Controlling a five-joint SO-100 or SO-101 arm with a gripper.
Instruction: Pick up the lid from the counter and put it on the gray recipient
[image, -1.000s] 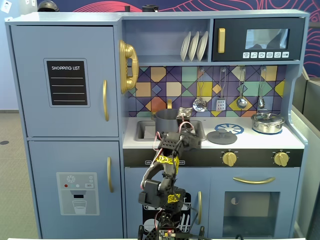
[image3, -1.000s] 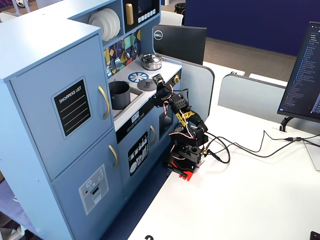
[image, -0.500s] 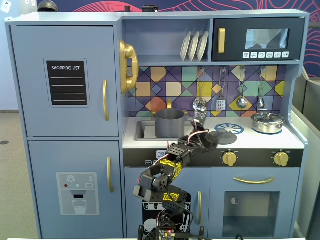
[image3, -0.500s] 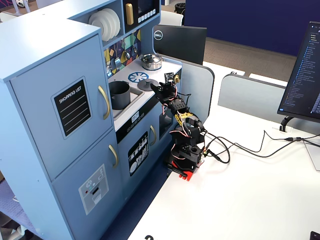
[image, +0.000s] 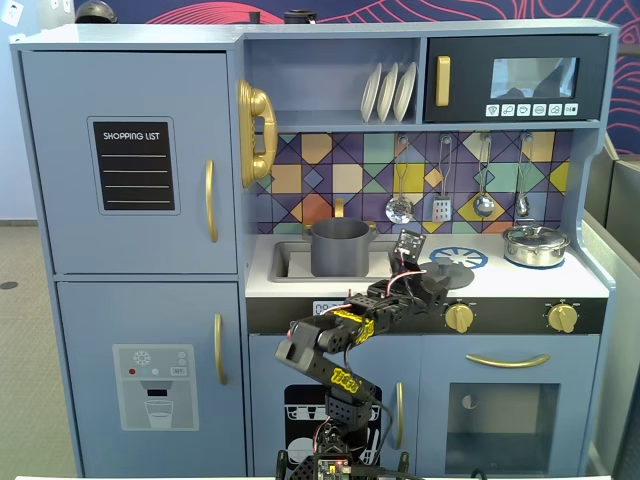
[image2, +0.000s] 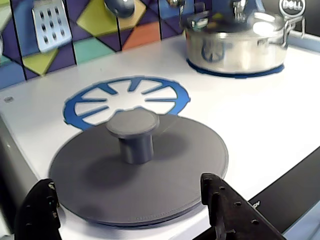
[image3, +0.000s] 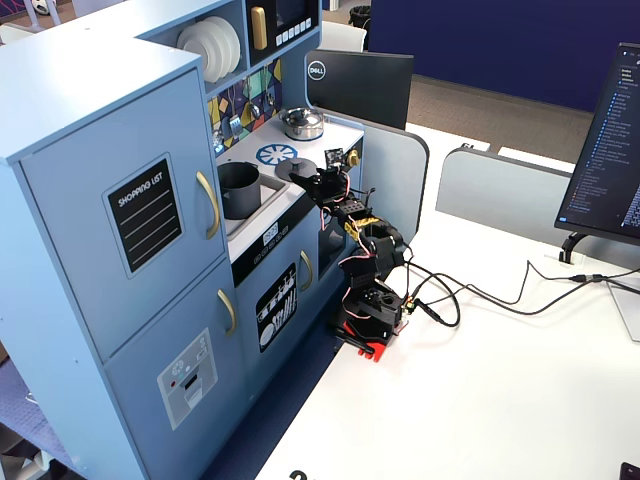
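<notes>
The dark-gray lid (image2: 175, 150) lies flat on the white counter, knob (image2: 133, 131) up, partly over the blue burner print (image2: 100, 97). It also shows in both fixed views (image: 456, 272) (image3: 292, 170). My gripper (image2: 125, 182) is open at the lid's near edge, with one black finger (image2: 37, 210) to its left and one (image2: 225, 205) to its right, holding nothing. The gray pot (image: 340, 248) stands in the sink, left of the lid, open-topped; it also shows in a fixed view (image3: 238, 188).
A shiny silver pot with its lid (image2: 235, 42) (image: 536, 244) sits on the far right burner. Utensils (image: 400, 208) hang on the tiled back wall. Gold knobs (image: 459, 317) line the counter's front edge. The arm's base (image3: 368, 320) is clamped to the white desk.
</notes>
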